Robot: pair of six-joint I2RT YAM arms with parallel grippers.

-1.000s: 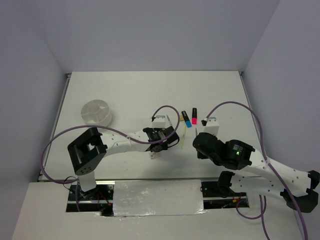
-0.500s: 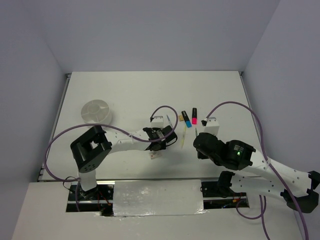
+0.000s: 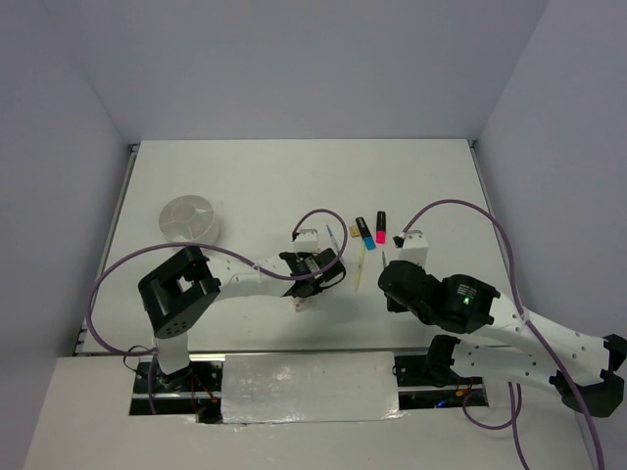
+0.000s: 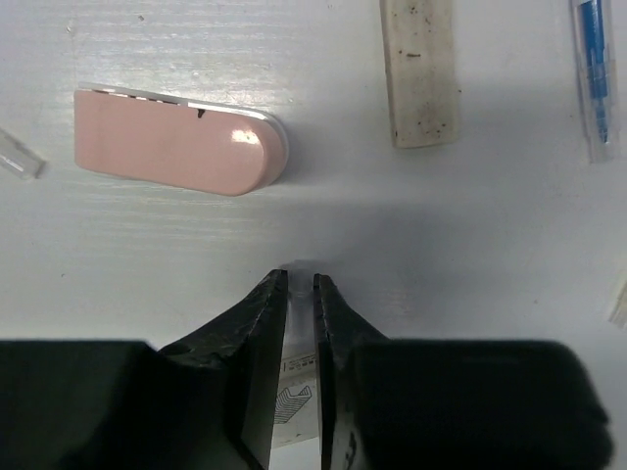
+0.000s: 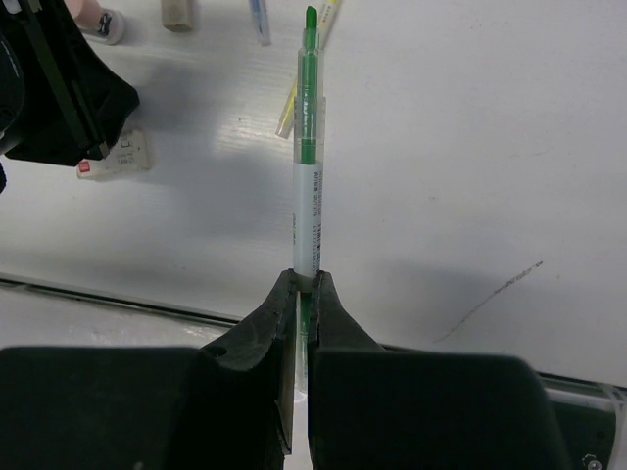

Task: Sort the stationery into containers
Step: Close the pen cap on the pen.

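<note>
My left claw [image 4: 294, 281] pinched narrow on labelled eraser [image 4: 297, 397] | right claw [image 5: 302, 282] clamps green pen [image 5: 309, 186], pointing straight ahead | tub [image 3: 188, 219] well apart from both, left claw nearer

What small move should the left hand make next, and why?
Probably a short, straight lift. The left hand looks pinched onto a small white labelled piece, with the pink stapler and tan eraser close ahead. Rising first should clear them before it carries the piece toward the white tub off to its left.
</note>
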